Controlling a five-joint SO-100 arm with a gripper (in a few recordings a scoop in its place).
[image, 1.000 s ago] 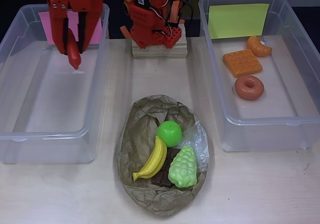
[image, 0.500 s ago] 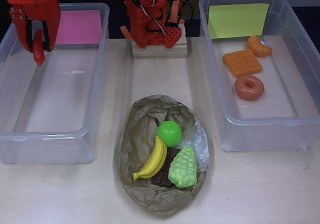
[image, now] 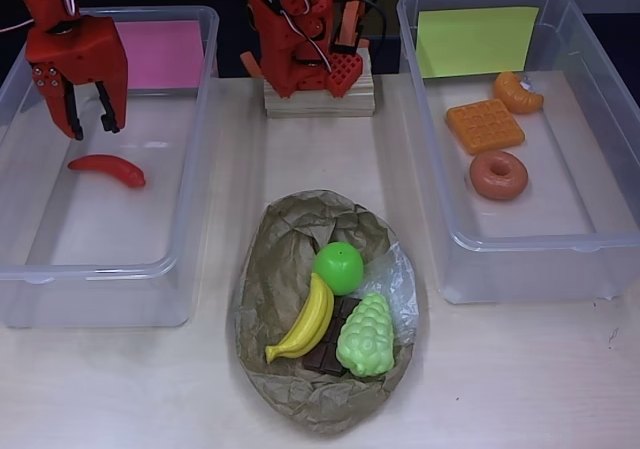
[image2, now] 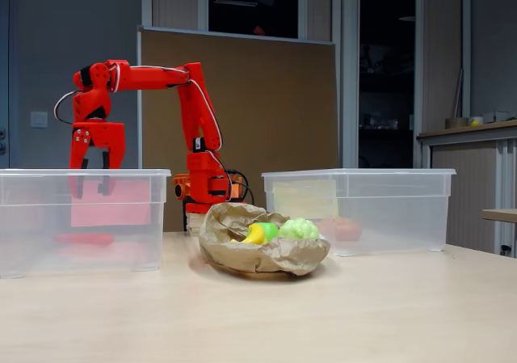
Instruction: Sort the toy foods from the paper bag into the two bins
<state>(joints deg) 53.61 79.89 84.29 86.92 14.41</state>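
Note:
My red gripper (image: 90, 126) (image2: 90, 187) hangs open inside the left bin (image: 30, 269), the one with the pink label (image: 160, 54). Just below it the red chili (image: 107, 169) lies free on the bin floor. The crumpled paper bag (image: 280, 269) (image2: 242, 254) sits at the table's front middle and holds a green apple (image: 338, 267), a yellow banana (image: 305, 321), green grapes (image: 366, 335) and a dark chocolate bar (image: 328, 354), partly covered. The right bin (image: 500, 269) with the yellow-green label (image: 475, 39) holds a croissant (image: 517, 92), a waffle (image: 484, 125) and a donut (image: 498, 175).
The arm's red base (image: 305, 29) stands on a wooden block (image: 318, 101) between the two bins at the back. Bare tabletop (image: 520, 379) runs along the front on both sides of the bag.
The gripper held the chili over the left bin; it has now opened and the chili has dropped onto the bin floor. The gripper also shifted left within the bin.

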